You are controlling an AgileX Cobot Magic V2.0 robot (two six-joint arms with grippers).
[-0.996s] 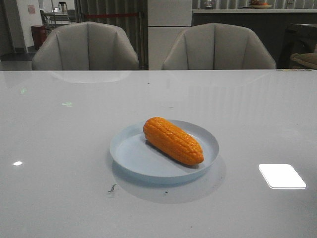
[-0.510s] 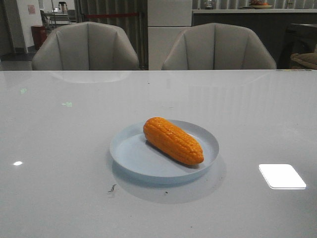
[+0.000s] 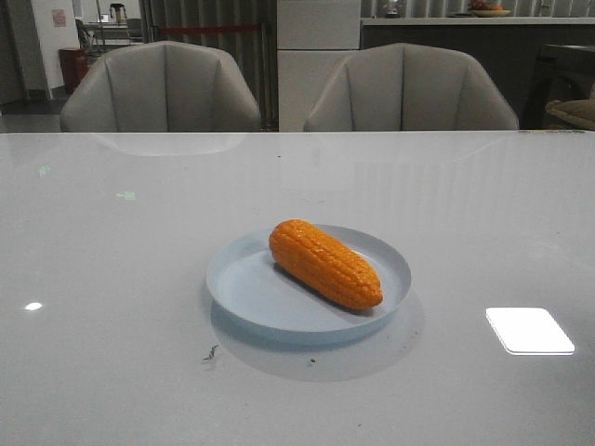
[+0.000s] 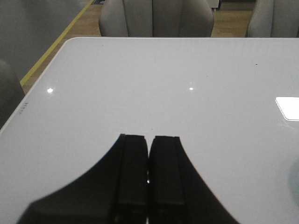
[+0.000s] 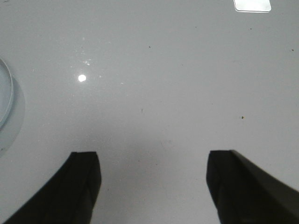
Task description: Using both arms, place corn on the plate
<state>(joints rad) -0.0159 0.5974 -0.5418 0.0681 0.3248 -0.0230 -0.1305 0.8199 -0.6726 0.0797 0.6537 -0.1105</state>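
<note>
The orange-yellow corn point(image 3: 325, 263) lies slantwise in the round pale blue plate point(image 3: 242, 290) near the middle of the white table. Neither arm shows in the front view. In the left wrist view my left gripper point(image 4: 149, 140) is shut with nothing between its black fingers, above bare table; an edge of the plate point(image 4: 295, 179) shows at the side. In the right wrist view my right gripper point(image 5: 152, 161) is open and empty over bare table, and the plate's rim point(image 5: 8, 91) shows at the edge of the view.
Two grey chairs point(image 3: 163, 88) stand behind the table's far edge. A bright light reflection point(image 3: 529, 330) lies on the table to the right of the plate. The table's left edge and corner point(image 4: 42, 74) show in the left wrist view.
</note>
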